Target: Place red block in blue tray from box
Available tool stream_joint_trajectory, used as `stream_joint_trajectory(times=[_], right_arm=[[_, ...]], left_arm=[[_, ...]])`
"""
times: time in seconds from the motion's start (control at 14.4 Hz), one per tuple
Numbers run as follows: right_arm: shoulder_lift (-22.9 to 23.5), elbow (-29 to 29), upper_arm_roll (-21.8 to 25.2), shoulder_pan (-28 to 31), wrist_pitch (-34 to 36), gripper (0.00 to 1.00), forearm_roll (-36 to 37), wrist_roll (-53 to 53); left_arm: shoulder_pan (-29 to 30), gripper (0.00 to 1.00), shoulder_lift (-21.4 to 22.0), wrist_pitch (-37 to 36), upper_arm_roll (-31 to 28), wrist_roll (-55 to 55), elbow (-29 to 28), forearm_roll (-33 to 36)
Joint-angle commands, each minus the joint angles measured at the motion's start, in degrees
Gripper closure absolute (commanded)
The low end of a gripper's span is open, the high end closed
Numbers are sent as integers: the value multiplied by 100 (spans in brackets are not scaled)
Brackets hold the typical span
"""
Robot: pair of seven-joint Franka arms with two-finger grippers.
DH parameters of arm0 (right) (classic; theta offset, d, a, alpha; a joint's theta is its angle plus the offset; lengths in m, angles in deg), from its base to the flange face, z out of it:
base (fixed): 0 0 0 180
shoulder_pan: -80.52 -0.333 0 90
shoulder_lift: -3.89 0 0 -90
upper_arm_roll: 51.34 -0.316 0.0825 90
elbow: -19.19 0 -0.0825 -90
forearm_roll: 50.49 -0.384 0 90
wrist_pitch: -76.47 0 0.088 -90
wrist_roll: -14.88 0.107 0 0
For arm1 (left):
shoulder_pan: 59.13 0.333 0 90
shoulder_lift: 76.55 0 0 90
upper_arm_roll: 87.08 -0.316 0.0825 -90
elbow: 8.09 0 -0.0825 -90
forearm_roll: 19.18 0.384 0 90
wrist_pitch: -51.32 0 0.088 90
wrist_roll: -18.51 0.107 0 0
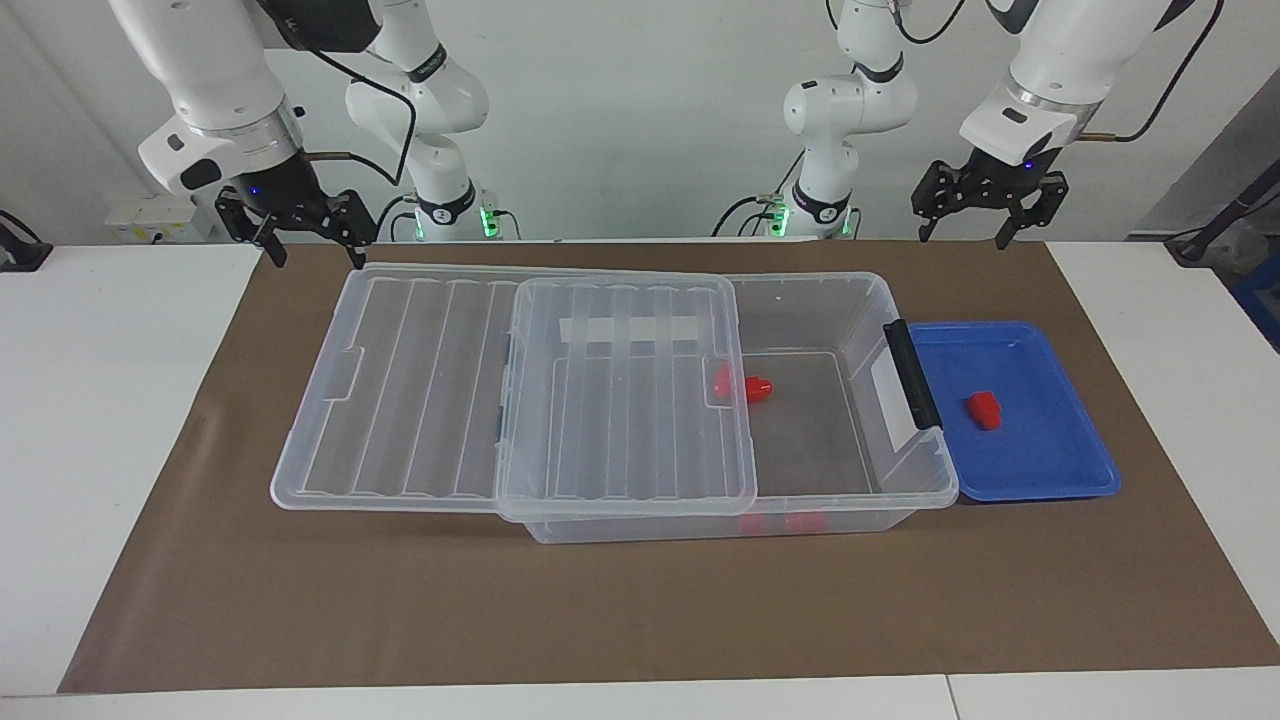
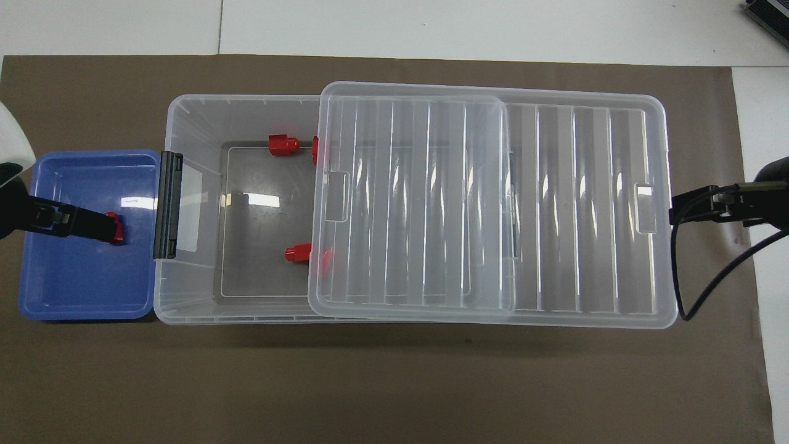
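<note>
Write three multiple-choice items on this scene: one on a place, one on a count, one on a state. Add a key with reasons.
1. Where does the red block lie?
A. in the blue tray
B. on the lid
C. on the brown mat

2. How many red pieces show inside the box?
A. none
B. four
C. five

3. How is the box's lid?
A. shut and clipped
B. slid partly aside
C. leaning upright

Key: 1 A, it rests on the tray's floor; 2 B, the overhead view shows four on the box floor; 3 B, the end by the tray is uncovered.

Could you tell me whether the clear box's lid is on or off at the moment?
Partly off: the lid is slid toward the right arm's end, leaving the box open beside the blue tray.
</note>
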Motion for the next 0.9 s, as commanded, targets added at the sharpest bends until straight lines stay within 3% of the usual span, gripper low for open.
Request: stream_joint_trajectory(times=[0.0, 0.76, 0.83], right_arm=[[-122, 137, 31, -3, -106, 0, -16, 65], [-113, 145, 66, 41, -150, 1, -16, 73], [-113, 145, 75, 146, -202, 29, -16, 39]], left_arm=[[21, 0, 53, 132, -40, 19, -88, 11], [82, 0, 53, 150, -31, 2, -88, 11], [82, 0, 53, 150, -31, 2, -88, 11]])
